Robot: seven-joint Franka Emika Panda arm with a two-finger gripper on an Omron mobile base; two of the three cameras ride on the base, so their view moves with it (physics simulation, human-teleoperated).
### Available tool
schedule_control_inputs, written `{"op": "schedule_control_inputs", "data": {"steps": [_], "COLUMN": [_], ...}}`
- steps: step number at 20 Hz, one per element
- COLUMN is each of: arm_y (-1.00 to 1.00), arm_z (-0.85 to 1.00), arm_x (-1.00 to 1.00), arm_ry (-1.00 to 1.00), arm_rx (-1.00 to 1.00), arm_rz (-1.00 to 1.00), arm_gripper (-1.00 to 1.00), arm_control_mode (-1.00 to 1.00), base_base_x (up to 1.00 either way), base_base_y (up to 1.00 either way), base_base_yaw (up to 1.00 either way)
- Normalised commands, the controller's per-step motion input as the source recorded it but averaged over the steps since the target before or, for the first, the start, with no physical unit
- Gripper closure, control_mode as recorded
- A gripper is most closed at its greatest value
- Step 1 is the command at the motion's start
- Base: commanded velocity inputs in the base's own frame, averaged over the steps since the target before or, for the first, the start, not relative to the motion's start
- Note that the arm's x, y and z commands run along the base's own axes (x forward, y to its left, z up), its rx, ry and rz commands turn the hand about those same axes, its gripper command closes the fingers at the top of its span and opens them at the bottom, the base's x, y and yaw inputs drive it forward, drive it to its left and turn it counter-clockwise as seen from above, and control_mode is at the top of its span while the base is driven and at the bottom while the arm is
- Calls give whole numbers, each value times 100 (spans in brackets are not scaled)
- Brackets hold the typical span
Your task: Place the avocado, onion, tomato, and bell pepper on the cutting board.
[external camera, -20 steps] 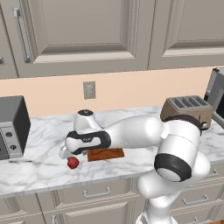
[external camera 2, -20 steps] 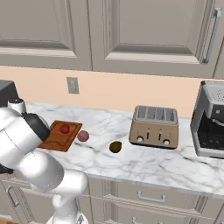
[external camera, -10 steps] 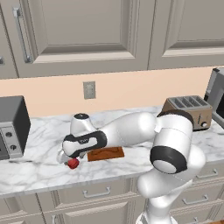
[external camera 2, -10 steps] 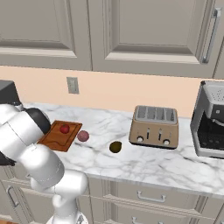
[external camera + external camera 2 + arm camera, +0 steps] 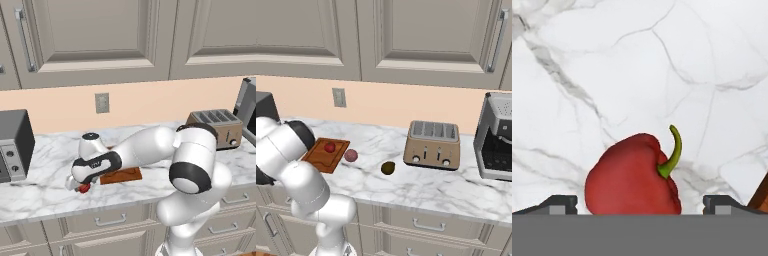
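Simulated kitchen with a marble counter (image 5: 421, 187) under grey cabinets. White arm bent low over the counter's left part, gripper (image 5: 640, 202) hovering just above the bell pepper (image 5: 632, 181) — red, lobed, with a curved green stem, lying on bare marble. Two dark fingertips (image 5: 559, 202) visible at the bottom of the hand view, one on each side of the pepper, spread wide and not touching it; jaws apart, nothing held. In the left base view, a bit of the red pepper peeking from under the hand, just off the left end of the cutting board (image 5: 121, 175).

Task progress, judged from how things lie: tomato (image 5: 330, 147) already resting on the reddish-brown board — one of four done. Onion (image 5: 350, 155), dusty pink, on the marble just beside the board's right edge, not on it. Avocado (image 5: 388, 168), dark and round, farther right on the counter, between the board and the toaster (image 5: 432, 145). Pepper likely next: about to be grasped, then carried onto the board. Onion and avocado left after that.

No brand names, labels or readable writing anywhere — toaster, the dark appliances at either end and the wall outlet (image 5: 339, 97) all unmarked.
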Motion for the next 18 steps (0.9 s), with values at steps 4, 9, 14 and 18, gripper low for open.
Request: {"op": "schedule_control_inputs", "data": {"steps": [4, 9, 14, 18], "arm_y": [0, 0, 3, -20], "arm_z": [-15, -1, 66, 93], "arm_x": [0, 0, 0, 0], "arm_ry": [0, 0, -4, -6], "arm_rx": [-6, -1, 1, 1], "arm_rz": [0, 0, -6, -10], "arm_gripper": [-100, 100, 100, 100], "arm_control_mode": [-100, -100, -100, -100], "base_base_x": [0, 0, 0, 0], "base_base_y": [0, 0, 0, 0], "base_base_yaw": [0, 0, 0, 0]}}
